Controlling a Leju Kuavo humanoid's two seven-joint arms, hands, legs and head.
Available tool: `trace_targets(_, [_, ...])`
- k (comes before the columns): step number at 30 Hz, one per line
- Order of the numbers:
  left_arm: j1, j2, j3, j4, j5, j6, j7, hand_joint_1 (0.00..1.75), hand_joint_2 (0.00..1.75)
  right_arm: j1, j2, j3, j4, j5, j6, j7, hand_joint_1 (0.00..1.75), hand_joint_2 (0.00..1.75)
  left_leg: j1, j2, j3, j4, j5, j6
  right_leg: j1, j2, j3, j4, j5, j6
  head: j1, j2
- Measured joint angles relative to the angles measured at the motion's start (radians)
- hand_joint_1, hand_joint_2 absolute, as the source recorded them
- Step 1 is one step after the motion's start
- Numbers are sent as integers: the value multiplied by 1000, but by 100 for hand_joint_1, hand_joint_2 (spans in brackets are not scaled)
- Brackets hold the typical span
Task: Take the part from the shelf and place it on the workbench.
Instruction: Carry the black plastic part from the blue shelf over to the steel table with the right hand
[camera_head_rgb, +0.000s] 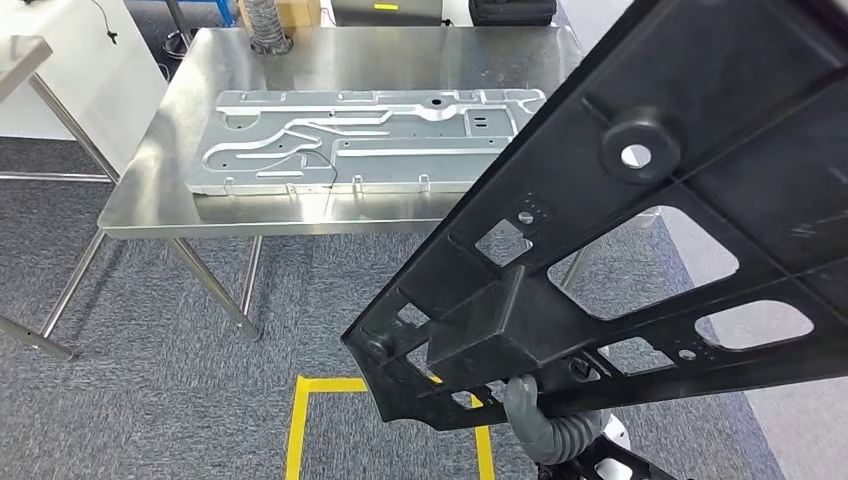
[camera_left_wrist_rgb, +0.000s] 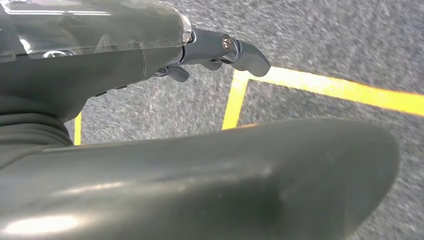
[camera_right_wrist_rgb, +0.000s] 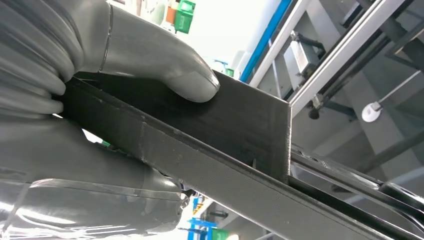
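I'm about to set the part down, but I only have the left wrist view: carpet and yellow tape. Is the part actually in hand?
Observer: Yes. The right hand grips the black part at its edge, with the thumb pressed against one face.
Operator: Is the workbench in front of us?
Observer: The steel workbench stands ahead, toward the left in the head view.
Operator: Is its top free?
Observer: No. A silver metal panel lies flat on it and covers much of the surface.
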Motion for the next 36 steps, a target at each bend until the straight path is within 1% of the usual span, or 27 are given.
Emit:
trace_targets(1, [0, 0, -2, 0, -1, -3, -1, 0, 0, -9, 0, -4, 0, -3, 5, 0, 175, 175, -1, -1, 9, -1, -8, -2, 1, -1, 17, -69, 55, -6, 0, 0])
trace_targets(2, [0, 0, -4, 0, -3, -8, -3, 0, 0, -21, 0, -9, 1, -7, 9, 0, 175, 175, -2, -2, 19, 0, -16, -6, 3, -1, 33, -129, 94, -12, 0, 0])
trace_targets(3, [-1, 0, -5, 0, -5, -11, -4, 0, 0, -35, 0, -15, 3, -12, 10, 0, 175, 175, -3, -2, 25, 0, -24, -11, 6, -2, 45, -171, 118, -18, 0, 0])
trace_targets(4, [-1, 1, -6, 0, -7, -14, -5, 0, 0, -48, 0, -20, 4, -16, 6, 0, 175, 175, -3, -2, 31, 2, -29, -17, 10, -3, 50, -193, 129, -23, 0, 0])
trace_targets(7, [-3, 6, -8, 0, -11, -17, -8, 0, 0, -84, -2, -31, 2, -26, -18, 1, 175, 175, -2, -2, 43, 20, -34, -36, 10, -1, 71, -206, 127, -39, 0, 0])
trace_targets(8, [-4, 8, -9, 0, -12, -17, -10, 0, 0, -94, -2, -32, 0, -27, -26, 0, 175, 175, -1, -2, 35, 41, -41, -40, 7, -1, 83, -210, 124, -45, 0, 0])
trace_targets(9, [-5, 10, -9, 0, -13, -17, -10, 0, 0, -101, -3, -33, -3, -28, -31, 0, 175, 175, 0, -1, 16, 80, -57, -44, 5, -1, 93, -213, 120, -50, 0, 0])
trace_targets(11, [-4, 11, -9, 0, -12, -18, -11, 0, 0, -106, -3, -33, -8, -32, -34, 0, 175, 175, 5, -1, -56, 196, -105, -53, 5, -3, 107, -214, 108, -56, 0, 0])
trace_targets(12, [-2, 12, -9, 0, -11, -18, -11, 0, 0, -105, -4, -33, -10, -35, -35, 0, 175, 175, 7, -1, -95, 247, -125, -57, 5, -1, 113, -214, 101, -56, 0, 0])
trace_targets(13, [0, 13, -9, 0, -9, -18, -12, 0, 0, -103, -4, -33, -12, -38, -36, 0, 175, 175, 9, -1, -124, 274, -132, -61, 5, 0, 120, -214, 94, -56, 0, 0])
trace_targets(14, [1, 13, -9, 0, -7, -18, -12, 0, 0, -102, -5, -33, -13, -41, -35, 0, 175, 175, 11, -1, -136, 267, -117, -64, 4, 2, 129, -214, 86, -54, 0, 0])
trace_targets(15, [2, 14, -9, 0, -6, -18, -12, 0, 0, -101, -6, -33, -15, -44, -35, 0, 175, 175, 13, -1, -132, 225, -81, -64, 3, 3, 141, -214, 77, -51, 0, 0])
trace_targets(17, [2, 17, -9, 0, -5, -19, -12, 0, 0, -101, -7, -33, -19, -47, -34, 0, 175, 175, 14, 0, -100, 98, 13, -62, 2, 3, 166, -214, 57, -43, 0, 0])
trace_targets(18, [2, 18, -9, 0, -5, -19, -12, 0, 0, -101, -7, -32, -21, -47, -34, 0, 175, 175, 11, 0, -88, 52, 39, -57, 2, 3, 173, -214, 49, -37, 0, 0])
trace_targets(19, [2, 18, -9, 0, -5, -19, -12, 0, 0, -101, -8, -32, -22, -47, -34, 0, 175, 175, 8, 0, -82, 28, 52, -50, 2, 3, 177, -215, 43, -31, 0, 0])
trace_targets(22, [3, 20, -8, 0, -5, -20, -13, 0, 0, -101, -9, -31, -28, -47, -34, 1, 175, 175, 5, -2, -70, 13, 51, -27, 2, 2, 179, -207, 42, -12, 0, 0])
trace_targets(24, [3, 20, -8, 0, -5, -20, -13, 0, 0, -102, -10, -31, -30, -47, -34, 0, 175, 175, 7, -3, -50, -1, 47, -17, 0, 1, 148, -144, 36, -3, 0, 0])
trace_targets(25, [2, 20, -8, 0, -5, -20, -13, 0, 0, -102, -10, -31, -31, -47, -34, 0, 175, 175, 7, -3, -42, -6, 43, -13, -1, 0, 112, -85, 21, 1, 0, 0])
trace_targets(27, [1, 21, -8, 0, -5, -20, -13, 0, 0, -100, -10, -32, -31, -47, -35, 0, 175, 175, 5, -3, -28, -8, 31, -7, -1, 0, 23, 38, -29, 3, 0, 0])
trace_targets(28, [2, 21, -8, 0, -5, -20, -13, 0, 0, -99, -10, -32, -31, -47, -35, 0, 175, 175, 4, -3, -19, -8, 24, -5, -1, 0, -11, 73, -45, 2, 0, 0])
trace_targets(29, [2, 21, -8, 0, -5, -20, -13, 0, 0, -98, -11, -32, -31, -47, -35, 0, 175, 175, 2, -4, -9, -8, 16, -5, -1, 0, -28, 74, -42, 0, 0, 0])
trace_targets(30, [2, 21, -8, 0, -5, -20, -13, 0, 0, -98, -12, -32, -31, -47, -35, 0, 175, 175, 1, -5, 3, -8, 7, -5, -1, 0, -27, 38, -15, -3, 0, 0])
trace_targets(32, [2, 19, -8, 0, -5, -21, -13, 0, 0, -98, -12, -32, -31, -47, -35, 0, 175, 175, -3, -6, 28, -8, -12, -8, 5, -1, 5, -94, 87, -17, 0, 0])
trace_targets(33, [2, 18, -8, 1, -5, -22, -13, 0, 0, -98, -13, -31, -31, -47, -35, 0, 175, 175, -4, -7, 36, -8, -20, -11, 9, -2, 20, -150, 124, -24, 0, 0])
trace_targets(34, [1, 17, -8, 1, -5, -23, -13, 0, 0, -98, -13, -31, -31, -47, -35, 0, 175, 175, -5, -7, 40, -10, -27, -16, 13, -3, 29, -185, 148, -30, 0, 0])
trace_targets(35, [1, 16, -8, 2, -5, -23, -13, 0, 0, -97, -13, -31, -31, -47, -35, 0, 175, 175, -5, -7, 44, -8, -31, -22, 16, -3, 33, -201, 156, -35, 0, 0])
trace_targets(36, [0, 17, -8, 2, -5, -24, -13, 0, 0, -97, -14, -31, -32, -47, -35, 0, 175, 175, -5, -7, 49, -8, -32, -29, 16, -2, 40, -206, 151, -39, 0, 0])
